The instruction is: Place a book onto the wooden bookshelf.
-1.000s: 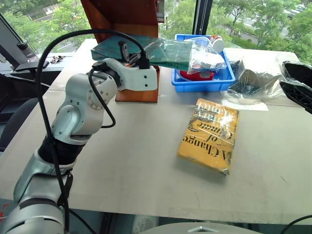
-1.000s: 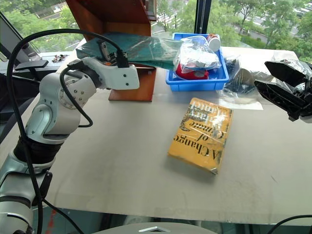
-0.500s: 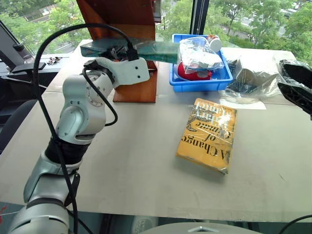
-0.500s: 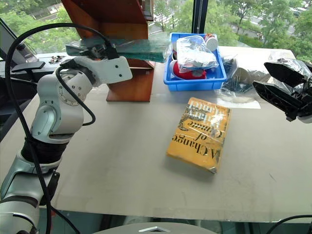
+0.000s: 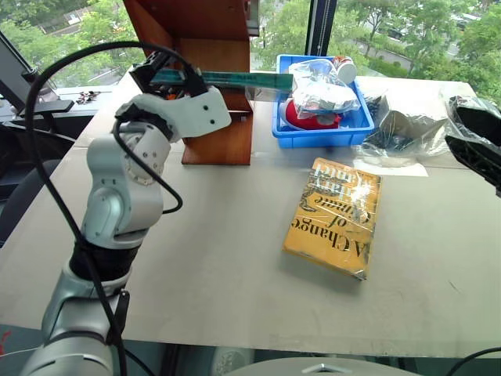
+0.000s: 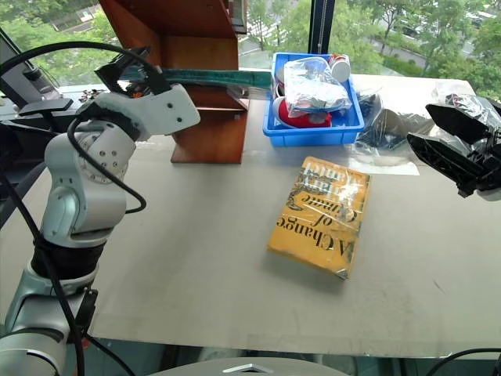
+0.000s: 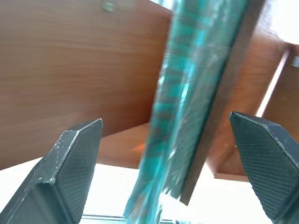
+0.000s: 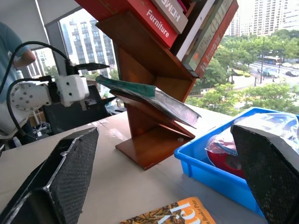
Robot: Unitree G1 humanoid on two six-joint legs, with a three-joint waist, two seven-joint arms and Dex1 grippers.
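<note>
At the upper left of the left eye view the left gripper [image 5: 160, 74] stands at the end of the book [image 5: 227, 78], its two black fingers spread wide. In the left wrist view the fingers [image 7: 70, 163] are clear of the teal cover on either side, so nothing is pinched. The book lies flat on a low shelf of the wooden bookshelf [image 5: 211, 47], its wrapped edge jutting out past the shelf towards the blue bin [image 5: 321, 129]. The bookshelf stands on the worktop [image 5: 219, 258] at the upper centre-left, and the right wrist view shows other books [image 8: 187, 23] leaning on the slanted shelves above. Just right of the bookshelf, the blue bin holds a red object [image 5: 309, 117] and a clear plastic bag [image 5: 321, 86]. A yellow book [image 5: 335, 215] lies flat on the worktop at the centre right, well apart from the bookshelf. Crumpled clear plastic [image 5: 395, 129] sits beside the bin at the upper right. At the right edge the right gripper [image 6: 462, 149] hovers above the worktop with its fingers spread and nothing between them
</note>
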